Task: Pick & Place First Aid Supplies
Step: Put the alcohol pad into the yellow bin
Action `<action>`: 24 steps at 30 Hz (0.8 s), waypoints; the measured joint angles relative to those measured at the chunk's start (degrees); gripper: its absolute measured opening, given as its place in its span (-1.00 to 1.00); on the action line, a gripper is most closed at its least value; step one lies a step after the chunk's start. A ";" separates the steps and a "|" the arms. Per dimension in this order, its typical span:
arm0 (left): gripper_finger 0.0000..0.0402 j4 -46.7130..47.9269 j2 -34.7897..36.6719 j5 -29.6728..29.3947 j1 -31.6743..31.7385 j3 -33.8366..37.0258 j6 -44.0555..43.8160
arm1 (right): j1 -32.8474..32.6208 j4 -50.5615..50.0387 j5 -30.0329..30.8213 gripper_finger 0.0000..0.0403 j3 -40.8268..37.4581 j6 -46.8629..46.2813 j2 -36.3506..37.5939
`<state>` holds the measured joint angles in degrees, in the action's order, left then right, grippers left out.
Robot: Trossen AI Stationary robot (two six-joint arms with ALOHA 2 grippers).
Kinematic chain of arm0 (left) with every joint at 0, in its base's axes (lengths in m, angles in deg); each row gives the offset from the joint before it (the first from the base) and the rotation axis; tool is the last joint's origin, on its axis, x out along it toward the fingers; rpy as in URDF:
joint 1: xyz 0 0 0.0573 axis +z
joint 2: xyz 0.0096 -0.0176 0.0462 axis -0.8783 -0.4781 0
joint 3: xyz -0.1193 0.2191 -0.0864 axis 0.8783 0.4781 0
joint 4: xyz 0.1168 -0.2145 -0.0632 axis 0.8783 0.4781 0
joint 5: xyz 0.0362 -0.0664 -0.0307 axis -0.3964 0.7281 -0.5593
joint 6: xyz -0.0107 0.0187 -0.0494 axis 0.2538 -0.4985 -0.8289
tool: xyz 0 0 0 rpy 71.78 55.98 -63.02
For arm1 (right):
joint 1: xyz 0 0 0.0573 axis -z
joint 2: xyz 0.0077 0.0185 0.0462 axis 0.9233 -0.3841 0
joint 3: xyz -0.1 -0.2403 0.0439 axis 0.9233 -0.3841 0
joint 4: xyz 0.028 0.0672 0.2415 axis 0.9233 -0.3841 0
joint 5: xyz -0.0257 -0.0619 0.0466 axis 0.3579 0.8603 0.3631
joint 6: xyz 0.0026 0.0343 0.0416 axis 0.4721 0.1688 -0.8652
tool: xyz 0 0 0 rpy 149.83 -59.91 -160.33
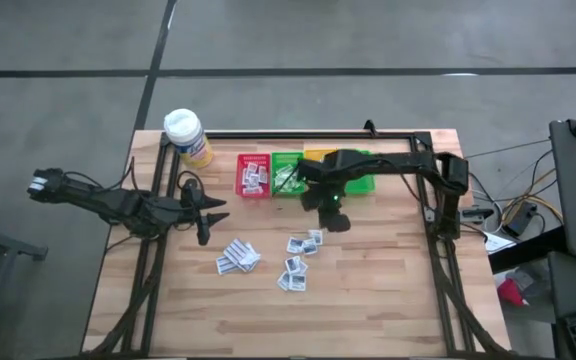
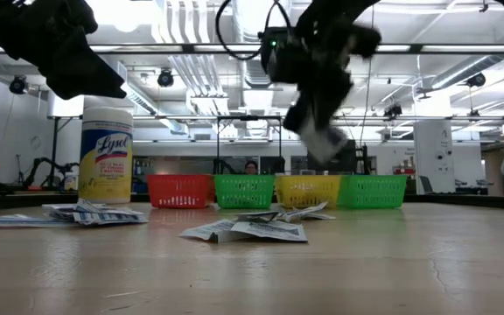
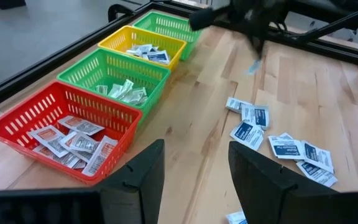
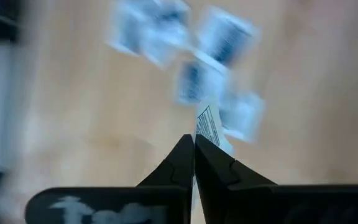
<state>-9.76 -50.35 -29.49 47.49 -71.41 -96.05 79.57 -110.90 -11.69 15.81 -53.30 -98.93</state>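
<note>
Right gripper (image 4: pixel 194 146) pinches one white packet (image 4: pixel 209 127) tight, up off the table (image 1: pixel 388 290). We see the packet blurry, half hidden between the fingers, sticking out at twelve o'clock.

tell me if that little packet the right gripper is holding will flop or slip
The packet in the right gripper looks thin and flat, so probably light and bendy. It hangs pinched by one edge, so it may swing or slip.

sachets (image 1: pixel 296 258) on table (image 1: pixel 388 290) — before bins (image 1: pixel 255 176)
</note>
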 joint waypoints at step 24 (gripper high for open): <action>-0.14 0.01 -1.32 0.01 0.00 0.00 0.46 | 5.84 14.99 -32.00 -0.96 1.39 -19.79 1.90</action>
<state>-9.75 -51.67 -29.48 47.49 -71.41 -95.59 85.41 -95.91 -43.69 17.20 -73.10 -97.03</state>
